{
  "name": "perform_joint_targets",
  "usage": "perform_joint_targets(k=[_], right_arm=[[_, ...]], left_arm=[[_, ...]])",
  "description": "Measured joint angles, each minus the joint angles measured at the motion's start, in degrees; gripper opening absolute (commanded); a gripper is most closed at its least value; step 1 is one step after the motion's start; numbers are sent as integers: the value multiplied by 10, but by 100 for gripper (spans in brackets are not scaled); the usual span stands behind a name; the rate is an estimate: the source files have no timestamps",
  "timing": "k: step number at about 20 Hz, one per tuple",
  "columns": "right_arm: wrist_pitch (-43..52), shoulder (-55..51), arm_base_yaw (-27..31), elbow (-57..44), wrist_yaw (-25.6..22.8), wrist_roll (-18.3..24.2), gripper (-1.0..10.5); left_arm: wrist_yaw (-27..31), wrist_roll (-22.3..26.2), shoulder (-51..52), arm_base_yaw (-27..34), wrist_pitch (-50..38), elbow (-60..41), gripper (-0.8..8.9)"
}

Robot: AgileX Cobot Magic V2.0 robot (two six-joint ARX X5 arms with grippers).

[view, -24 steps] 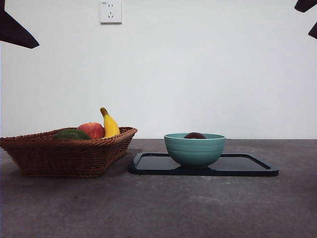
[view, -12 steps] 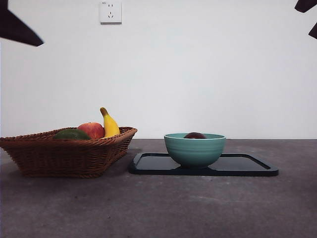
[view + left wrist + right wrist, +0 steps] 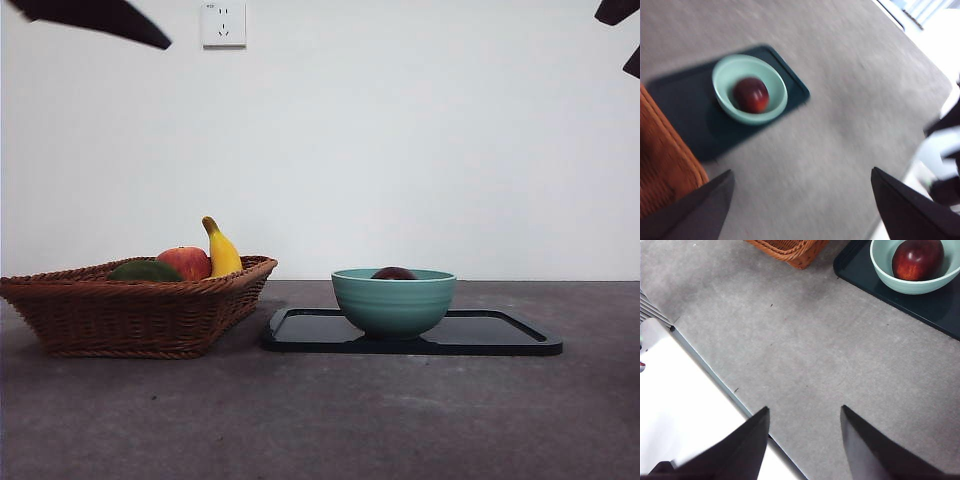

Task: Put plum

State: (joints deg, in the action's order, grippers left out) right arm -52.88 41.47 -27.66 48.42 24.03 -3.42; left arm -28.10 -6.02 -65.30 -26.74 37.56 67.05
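In the front view, the grey bench (image 3: 400,420) lies bare across the whole lower part of the frame, open for a low pass. At left centre the wicker basket (image 3: 135,310) blocks the way, with a green fruit (image 3: 145,271), an apple (image 3: 185,263) and an upright banana (image 3: 222,250) rising above its rim. Just right of it, apart by a narrow strip of bench, sits the dark tray (image 3: 500,335); the teal bowl (image 3: 393,300) stands near its middle with the plum (image 3: 393,273) inside, while the tray is bare on both sides. Above the bowl, the middle of the frame is open up to the top edge. Both pincers sit high, the left pincer (image 3: 800,200) and the right pincer (image 3: 802,440) each with jaws spread over bare bench.
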Motion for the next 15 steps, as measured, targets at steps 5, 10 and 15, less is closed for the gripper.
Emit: perform_joint_targets(k=[5,10,15], right_arm=[[0,0,0,0,0,0,225],[0,0,0,0,0,0,225],[-2,0,0,0,0,0,225]], left_arm=[[45,-10,-130,-23,3,138,442],[100,-13,-284,-53,3,268,442],[134,-16,-413,-72,4,341,441]])
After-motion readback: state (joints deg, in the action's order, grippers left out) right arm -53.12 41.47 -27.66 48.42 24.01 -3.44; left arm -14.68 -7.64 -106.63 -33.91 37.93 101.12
